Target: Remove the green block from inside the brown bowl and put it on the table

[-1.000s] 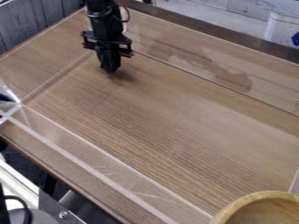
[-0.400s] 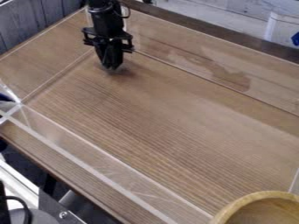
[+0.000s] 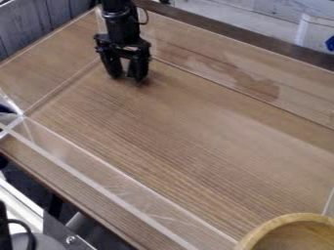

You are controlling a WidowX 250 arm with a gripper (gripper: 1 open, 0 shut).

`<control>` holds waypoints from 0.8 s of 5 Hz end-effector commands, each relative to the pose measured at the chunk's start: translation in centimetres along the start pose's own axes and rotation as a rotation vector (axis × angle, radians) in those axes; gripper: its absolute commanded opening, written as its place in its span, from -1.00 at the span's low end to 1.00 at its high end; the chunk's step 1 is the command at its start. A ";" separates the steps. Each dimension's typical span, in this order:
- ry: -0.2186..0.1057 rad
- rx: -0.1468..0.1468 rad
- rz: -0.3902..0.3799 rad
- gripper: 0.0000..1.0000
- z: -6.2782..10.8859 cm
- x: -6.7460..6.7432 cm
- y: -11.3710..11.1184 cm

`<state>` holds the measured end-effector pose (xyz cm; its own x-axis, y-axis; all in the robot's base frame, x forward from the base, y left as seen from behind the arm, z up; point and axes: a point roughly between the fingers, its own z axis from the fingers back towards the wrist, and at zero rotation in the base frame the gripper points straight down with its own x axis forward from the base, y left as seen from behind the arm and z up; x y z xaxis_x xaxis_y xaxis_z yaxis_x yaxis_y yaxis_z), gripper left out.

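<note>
Black jaws [image 3: 128, 72] stand spread apart low over the far left part of the wood-grain bench [image 3: 196, 137], where a moment ago they were drawn together into a single narrow point at nearly the same spot. Light tan and thick-rimmed, the bowl [image 3: 290, 223] sits at the near right, cut off by the view's edge, just as before, and I cannot make out the green block in it or by the jaws.

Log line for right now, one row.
gripper: open, low over far side of table | bowl: near corner, cut by frame | green block: not visible
</note>
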<state>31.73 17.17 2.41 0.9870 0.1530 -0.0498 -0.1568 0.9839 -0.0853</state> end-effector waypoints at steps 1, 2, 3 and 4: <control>-0.024 0.002 0.023 -1.00 0.9 0.2 0.0; -0.009 -0.026 0.049 -1.00 0.6 -0.2 -0.4; -0.016 -0.068 0.043 -1.00 1.8 -0.1 -1.0; -0.020 -0.112 0.035 -1.00 3.0 -0.1 -1.5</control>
<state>30.88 15.13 2.79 0.9757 0.1811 -0.1236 -0.2051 0.9530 -0.2228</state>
